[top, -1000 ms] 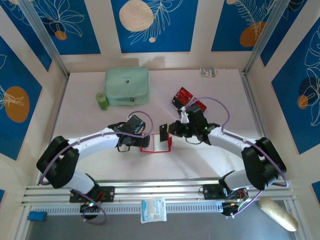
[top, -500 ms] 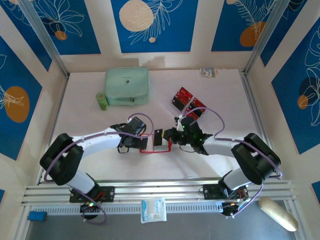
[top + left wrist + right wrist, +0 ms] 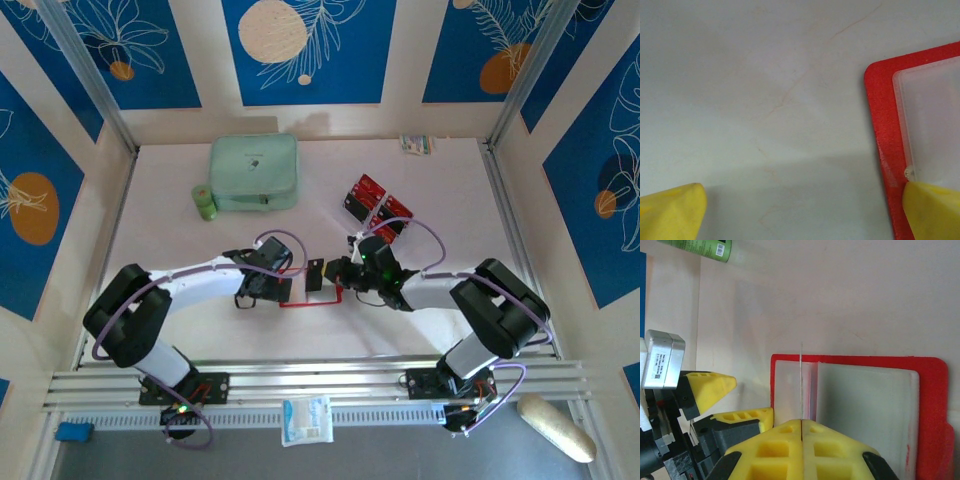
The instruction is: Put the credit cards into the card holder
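Note:
The card holder point(image 3: 312, 303) lies open on the table between the arms, a red wallet point(image 3: 930, 390) with pale clear sleeves. My right gripper point(image 3: 801, 422) is shut on one of the credit cards point(image 3: 801, 380), seen edge-on as a thin line standing over the left sleeve. From above that card point(image 3: 317, 275) looks dark, held at the right gripper point(image 3: 335, 272). My left gripper point(image 3: 283, 288) is open at the holder's left edge; one yellow fingertip point(image 3: 932, 210) rests on the holder's red border point(image 3: 880, 125), the other on bare table. More red and black cards point(image 3: 375, 205) lie behind.
A mint-green zip case point(image 3: 254, 172) sits at the back left with a green tube point(image 3: 205, 203) beside it. A small packet point(image 3: 417, 144) lies at the back wall. The left gripper's fingers point(image 3: 707, 387) stand close to the left of the held card.
My right gripper has carried the card slightly left and down, over the holder. The left gripper has stayed at the holder's left edge.

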Tool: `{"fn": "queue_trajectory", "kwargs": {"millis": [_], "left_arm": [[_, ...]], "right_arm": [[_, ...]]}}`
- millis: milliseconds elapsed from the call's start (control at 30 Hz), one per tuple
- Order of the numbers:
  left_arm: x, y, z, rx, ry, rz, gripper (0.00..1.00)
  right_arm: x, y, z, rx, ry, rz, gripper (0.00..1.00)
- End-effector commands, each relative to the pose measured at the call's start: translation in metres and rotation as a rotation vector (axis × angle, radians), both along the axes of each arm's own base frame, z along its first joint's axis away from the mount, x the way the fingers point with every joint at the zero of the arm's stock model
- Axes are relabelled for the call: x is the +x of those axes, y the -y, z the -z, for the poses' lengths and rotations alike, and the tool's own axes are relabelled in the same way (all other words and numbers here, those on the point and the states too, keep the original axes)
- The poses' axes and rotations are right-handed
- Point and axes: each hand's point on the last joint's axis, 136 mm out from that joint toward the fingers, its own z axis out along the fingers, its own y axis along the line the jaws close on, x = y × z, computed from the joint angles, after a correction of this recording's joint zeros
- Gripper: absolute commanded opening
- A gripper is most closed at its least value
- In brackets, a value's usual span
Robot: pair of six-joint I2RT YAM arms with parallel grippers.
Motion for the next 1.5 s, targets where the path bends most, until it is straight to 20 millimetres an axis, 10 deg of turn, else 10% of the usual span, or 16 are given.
{"fn": "queue_trajectory", "kwargs": {"millis": [0,833,1467], "left_arm": [[-0.009,-0.009,0.008,0.040,-0.026,-0.011,1.00],[0.012,0.030,-0.034,-0.137,0.037,0.003,1.00],[-0.005,0.011,0.008,-0.033,-0.040,-0.007,1.00]], "right_arm": [[0.003,-0.003,0.000,0.008,0.013,0.013,0.00],[-0.006,-0.003,0.018,0.003,-0.030,0.013,0.00],[0.005,0.009,-0.011,0.042,0.018,0.026,0.00]]}}
